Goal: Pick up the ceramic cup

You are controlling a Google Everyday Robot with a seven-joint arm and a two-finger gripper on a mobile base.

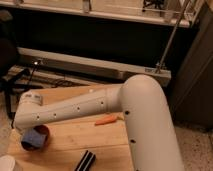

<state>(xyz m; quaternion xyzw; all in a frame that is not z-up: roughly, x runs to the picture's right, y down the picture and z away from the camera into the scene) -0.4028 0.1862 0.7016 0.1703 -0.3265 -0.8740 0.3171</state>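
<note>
Pale wooden planks form the table (75, 137), which stands on a speckled floor before a dark wall with a long light ledge (95, 64) and a slanting metal pole (172, 37). Across it stretches the smooth white robot arm (100, 105), its gripper (26, 127) at the left end just above the round red dish (44, 131) holding a blue pad (32, 139); whether the jaws are wide or narrow I cannot tell. A slim orange piece (106, 120) lies near the middle, a black ridged block (86, 161) sits at the front edge, and the glossy white ceramic cup (6, 164) is at the front left corner, apart from the gripper.
</note>
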